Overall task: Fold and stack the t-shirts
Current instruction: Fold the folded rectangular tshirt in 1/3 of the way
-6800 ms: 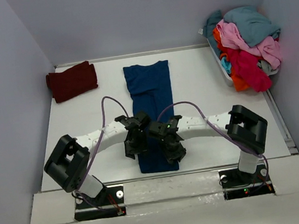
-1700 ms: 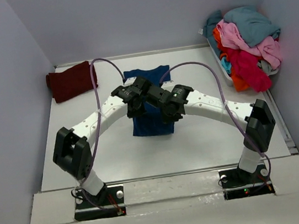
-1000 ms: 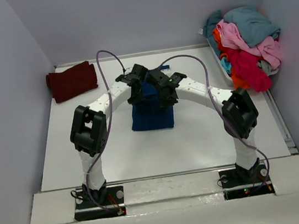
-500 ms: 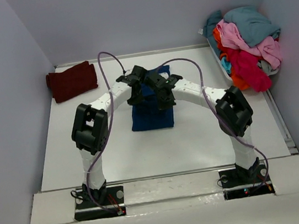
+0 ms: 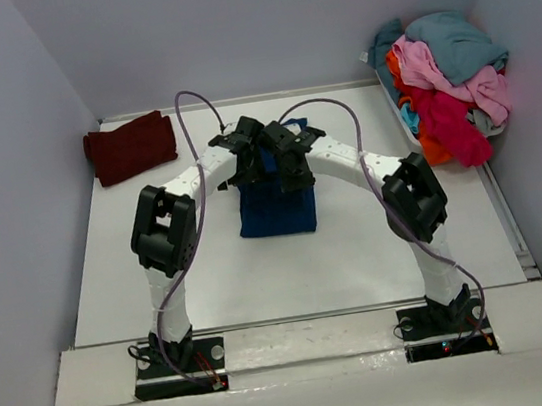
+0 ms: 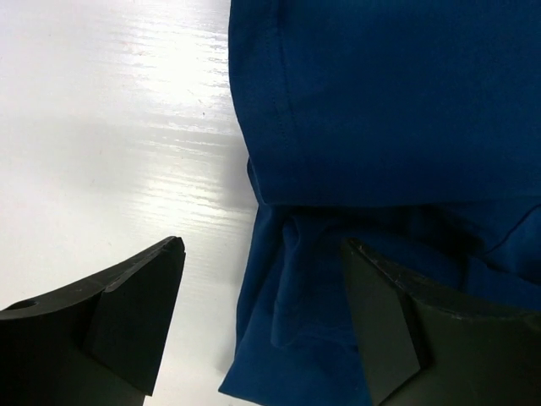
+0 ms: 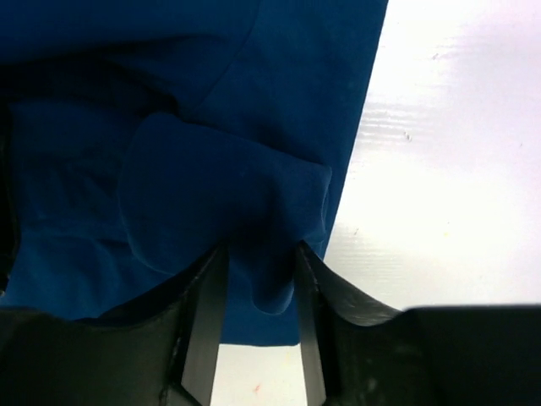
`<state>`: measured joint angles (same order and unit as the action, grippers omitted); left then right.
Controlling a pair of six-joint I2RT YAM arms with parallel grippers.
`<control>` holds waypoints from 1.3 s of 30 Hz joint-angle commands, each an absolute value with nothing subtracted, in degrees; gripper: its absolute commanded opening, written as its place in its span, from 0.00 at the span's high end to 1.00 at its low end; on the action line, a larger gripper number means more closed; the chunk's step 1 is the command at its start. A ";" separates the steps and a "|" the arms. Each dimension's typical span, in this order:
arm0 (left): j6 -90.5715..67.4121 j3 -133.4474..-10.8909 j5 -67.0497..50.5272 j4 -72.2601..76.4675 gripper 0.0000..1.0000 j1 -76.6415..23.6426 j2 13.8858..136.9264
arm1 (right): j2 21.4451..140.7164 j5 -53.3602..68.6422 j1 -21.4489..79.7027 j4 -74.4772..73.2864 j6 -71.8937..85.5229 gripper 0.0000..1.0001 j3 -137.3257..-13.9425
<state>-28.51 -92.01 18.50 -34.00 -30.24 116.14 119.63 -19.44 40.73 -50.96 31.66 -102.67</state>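
A navy blue t-shirt (image 5: pixel 274 211) lies folded in half in the middle of the table. Both grippers hang over its far end. My left gripper (image 5: pixel 244 174) is open wide; in the left wrist view (image 6: pixel 262 247) it straddles the shirt's left edge (image 6: pixel 279 321) and grips nothing. My right gripper (image 5: pixel 293 174) has its jaws partly apart, and in the right wrist view (image 7: pixel 260 249) a loose fold of the blue cloth (image 7: pixel 262 271) sits between its fingers near the shirt's right edge. A dark maroon t-shirt (image 5: pixel 130 147) lies folded at the far left.
A white basket (image 5: pixel 405 132) at the far right holds a heap of t-shirts (image 5: pixel 447 72) in teal, pink, red and orange. Grey walls close in the table on the left, back and right. Purple cables arch over both arms.
The left jaws have opened wide and let go of the blue shirt. The right jaws have parted. Both arms stay over the shirt's far end after bringing its near half over.
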 commanded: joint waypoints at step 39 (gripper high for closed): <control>-28.30 -77.95 15.56 -38.59 0.15 -33.05 102.39 | 112.23 -11.42 38.41 -51.59 35.16 0.71 -89.47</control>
<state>-28.36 -77.58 15.55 -38.74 -32.95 100.90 110.85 -12.03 37.95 -55.11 35.40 -89.08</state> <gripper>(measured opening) 0.851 0.294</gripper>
